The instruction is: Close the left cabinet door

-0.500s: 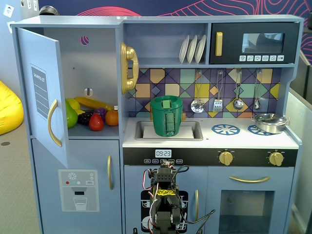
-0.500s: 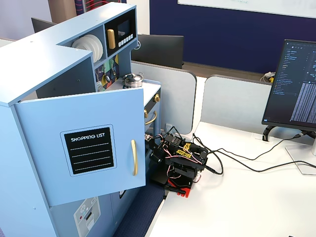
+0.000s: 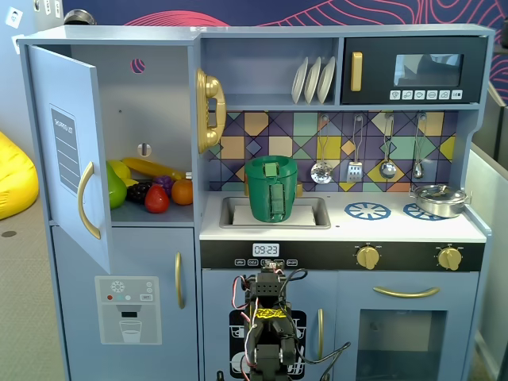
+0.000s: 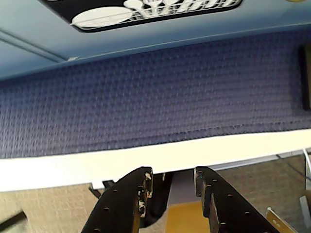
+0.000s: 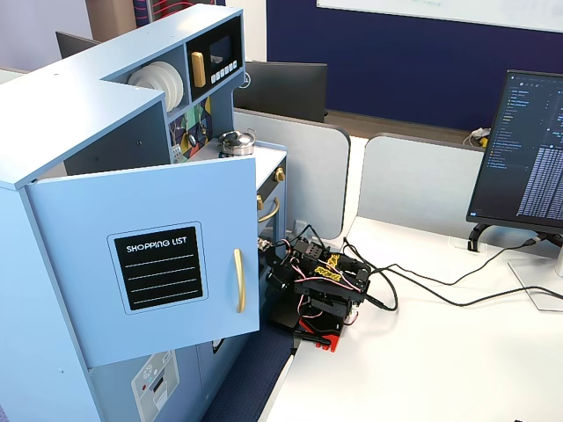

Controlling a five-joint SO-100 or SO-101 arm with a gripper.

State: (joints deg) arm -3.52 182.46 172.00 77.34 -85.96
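One door stands wide open: the left cabinet door (image 5: 149, 264) (upper left of the toy kitchen (image 3: 413, 230)), while the gripper (image 4: 171, 180), fingers slightly spread and empty, hangs folded low.

Even, bright indoor light in both fixed views; colours saturated, focus sharp throughout. Soft shadow inside the open compartment behind the left cabinet door (image 3: 70, 151). Small highlights on the steel pot (image 3: 439, 198) and the gold handles. Monitor (image 5: 526, 149) glows but stays readable. Wrist view softer: the dark fingers (image 4: 127, 204) are slightly blurred at the bottom edge, and the white counter (image 4: 146, 158) edge is nearly blown out.
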